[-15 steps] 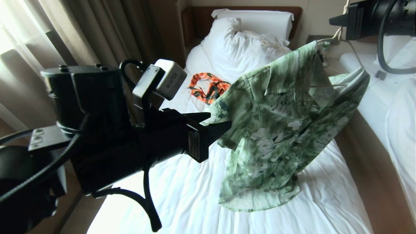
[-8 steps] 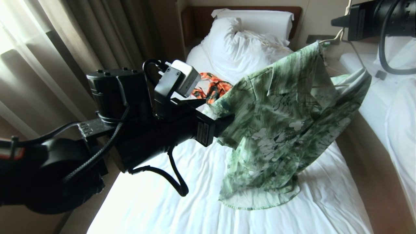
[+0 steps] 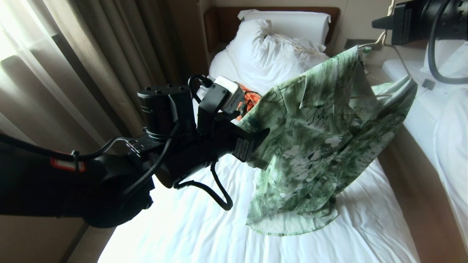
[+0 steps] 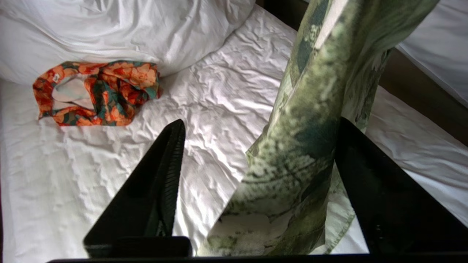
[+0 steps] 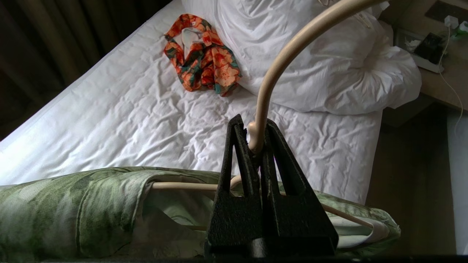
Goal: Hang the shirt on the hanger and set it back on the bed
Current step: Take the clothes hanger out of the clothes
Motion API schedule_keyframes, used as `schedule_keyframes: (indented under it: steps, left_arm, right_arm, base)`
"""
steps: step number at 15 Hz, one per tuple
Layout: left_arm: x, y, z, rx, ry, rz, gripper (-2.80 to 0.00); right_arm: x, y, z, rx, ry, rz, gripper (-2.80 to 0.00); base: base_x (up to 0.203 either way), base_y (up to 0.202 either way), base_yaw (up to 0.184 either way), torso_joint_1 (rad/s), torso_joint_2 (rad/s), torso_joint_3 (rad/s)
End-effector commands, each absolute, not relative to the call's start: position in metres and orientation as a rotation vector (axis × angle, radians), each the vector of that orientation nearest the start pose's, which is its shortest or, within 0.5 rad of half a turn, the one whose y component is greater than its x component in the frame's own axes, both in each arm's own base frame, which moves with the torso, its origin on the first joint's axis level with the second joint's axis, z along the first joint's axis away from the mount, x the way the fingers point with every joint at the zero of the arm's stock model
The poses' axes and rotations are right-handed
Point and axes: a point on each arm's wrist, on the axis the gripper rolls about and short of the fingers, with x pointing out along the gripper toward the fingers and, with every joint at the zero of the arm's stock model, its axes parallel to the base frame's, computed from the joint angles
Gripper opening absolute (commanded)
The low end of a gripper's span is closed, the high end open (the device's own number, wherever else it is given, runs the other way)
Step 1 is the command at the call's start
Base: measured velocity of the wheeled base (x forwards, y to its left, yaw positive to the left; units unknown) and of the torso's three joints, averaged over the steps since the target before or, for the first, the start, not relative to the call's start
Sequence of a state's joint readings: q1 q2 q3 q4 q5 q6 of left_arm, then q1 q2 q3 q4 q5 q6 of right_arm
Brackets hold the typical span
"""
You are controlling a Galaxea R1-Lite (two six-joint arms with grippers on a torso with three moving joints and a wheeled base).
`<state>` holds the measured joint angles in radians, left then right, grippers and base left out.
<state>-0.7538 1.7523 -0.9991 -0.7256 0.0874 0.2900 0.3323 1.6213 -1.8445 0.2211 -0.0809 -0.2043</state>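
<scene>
The green flowered shirt (image 3: 321,146) hangs in the air over the bed (image 3: 190,226), draped on the cream hanger (image 5: 278,69); its hem touches the sheet. My right gripper (image 5: 252,122), at the head view's upper right (image 3: 376,24), is shut on the hanger's twisted neck, with the hook curving away above it. My left gripper (image 3: 257,133) is at the shirt's left sleeve. Its fingers (image 4: 161,171) stand wide apart with the sleeve (image 4: 303,146) hanging between them, lying against one finger and clear of the other.
A small orange-and-green garment (image 3: 252,98) lies on the sheet below the bunched white duvet (image 3: 270,51) and pillow (image 3: 292,22). Curtains (image 3: 91,54) hang along the left. A second white bed (image 3: 446,120) lies at the right, past a wooden gap.
My left arm has reached farther out from the camera toward the shirt, and its fingers now straddle the sleeve. The right gripper and the hanger have stayed put.
</scene>
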Motion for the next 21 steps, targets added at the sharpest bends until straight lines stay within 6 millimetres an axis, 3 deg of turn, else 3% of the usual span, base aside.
schedule_keyframes:
  steps: [1,5,8,13,17,21]
  left_arm:
    - [0.252,-0.234,0.226,0.286,-0.086,-0.66,-2.8]
    - [0.25,-0.228,0.236,0.269,-0.105,-0.617,-2.8]
    - [0.242,-0.206,0.244,0.222,-0.105,-0.582,-2.8]
    - [0.233,-0.181,0.211,0.194,0.007,-0.561,-2.8]
    - [0.227,-0.182,0.189,0.188,0.018,-0.574,-2.8]
    - [0.213,-0.186,0.183,0.194,0.038,-0.618,-2.8]
  right_arm:
    - [0.256,0.087,0.413,-0.204,-0.029,0.25,-2.8]
    - [0.259,0.088,0.41,-0.208,-0.018,0.25,-2.8]
    - [0.26,0.086,0.41,-0.236,-0.025,0.24,-2.8]
    - [0.258,0.085,0.414,-0.248,-0.038,0.232,-2.8]
    - [0.256,0.084,0.418,-0.245,-0.053,0.227,-2.8]
    - [0.257,0.083,0.418,-0.245,-0.052,0.218,-2.8]
  base:
    - [0.0,0.0,0.0,0.0,0.0,0.0]
    - [0.0,0.0,0.0,0.0,0.0,0.0]
    - [0.0,0.0,0.0,0.0,0.0,0.0]
    - [0.0,0.0,0.0,0.0,0.0,0.0]
    - [0.0,0.0,0.0,0.0,0.0,0.0]
    - [0.0,0.0,0.0,0.0,0.0,0.0]
